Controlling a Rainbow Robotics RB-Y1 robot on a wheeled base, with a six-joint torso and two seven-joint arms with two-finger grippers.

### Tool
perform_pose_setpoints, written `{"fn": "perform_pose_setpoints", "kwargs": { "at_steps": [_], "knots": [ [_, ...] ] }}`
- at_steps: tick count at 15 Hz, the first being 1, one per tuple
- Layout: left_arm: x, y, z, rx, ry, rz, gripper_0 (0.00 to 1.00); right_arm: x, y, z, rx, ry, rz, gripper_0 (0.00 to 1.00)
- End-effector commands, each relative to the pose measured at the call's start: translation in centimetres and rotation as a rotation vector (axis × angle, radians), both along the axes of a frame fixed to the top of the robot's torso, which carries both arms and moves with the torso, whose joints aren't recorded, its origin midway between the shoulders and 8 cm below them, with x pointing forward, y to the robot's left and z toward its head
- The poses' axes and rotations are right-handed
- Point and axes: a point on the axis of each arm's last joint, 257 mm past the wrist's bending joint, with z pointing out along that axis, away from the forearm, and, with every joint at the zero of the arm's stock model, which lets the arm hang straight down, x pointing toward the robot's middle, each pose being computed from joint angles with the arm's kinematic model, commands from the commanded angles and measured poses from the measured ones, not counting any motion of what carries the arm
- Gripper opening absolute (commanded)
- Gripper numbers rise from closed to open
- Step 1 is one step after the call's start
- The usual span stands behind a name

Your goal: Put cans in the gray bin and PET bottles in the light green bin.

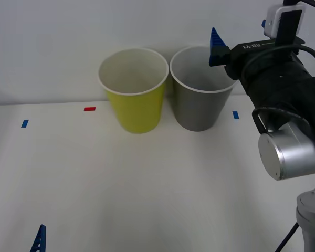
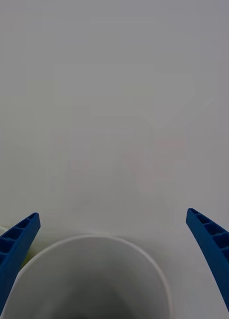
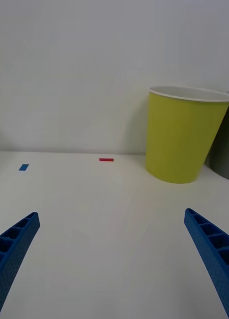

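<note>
The gray bin (image 1: 202,105) stands upright at the back of the table. The light green bin (image 1: 136,107) is close beside it on its left. My right gripper (image 1: 216,50) hangs open over the gray bin's far right rim with nothing between its fingers. In the right wrist view, the right gripper (image 2: 113,214) has the gray bin's white rim (image 2: 89,239) just below it. My left gripper (image 3: 112,214) is open and held well above the table's front left corner (image 1: 14,231), facing the light green bin (image 3: 181,139). Cans and PET bottles are out of view.
The white table (image 1: 147,184) carries blue tape marks (image 1: 24,124) (image 1: 235,114) and a red one (image 1: 89,109). A plain wall rises right behind the bins. The right arm's bulky elbow (image 1: 289,152) hangs over the table's right side.
</note>
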Motion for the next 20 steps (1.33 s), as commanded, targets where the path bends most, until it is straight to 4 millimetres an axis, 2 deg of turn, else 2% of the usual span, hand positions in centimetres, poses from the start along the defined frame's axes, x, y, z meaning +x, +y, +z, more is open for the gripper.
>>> {"fn": "perform_pose_setpoints", "kwargs": {
  "at_steps": [1,7,12,17,20],
  "knots": [
    [0.0,0.0,0.0,0.0,0.0,0.0,1.0,-1.5,-1.9,-0.6,-0.01,0.001,-0.037,1.0],
    [0.0,0.0,0.0,0.0,0.0,0.0,1.0,-2.9,-4.1,-2.1,-0.003,-0.004,-0.076,1.0],
    [0.0,0.0,0.0,0.0,0.0,0.0,1.0,-5.8,-5.0,-4.4,0.048,-0.068,-0.033,1.0],
    [0.0,0.0,0.0,0.0,0.0,0.0,1.0,-9.5,-7.1,-8.8,0.01,-0.06,-0.045,1.0],
    [0.0,0.0,0.0,0.0,0.0,0.0,1.0,-10.7,-8.3,-11.5,0.005,-0.093,-0.043,1.0]
  ]
}}
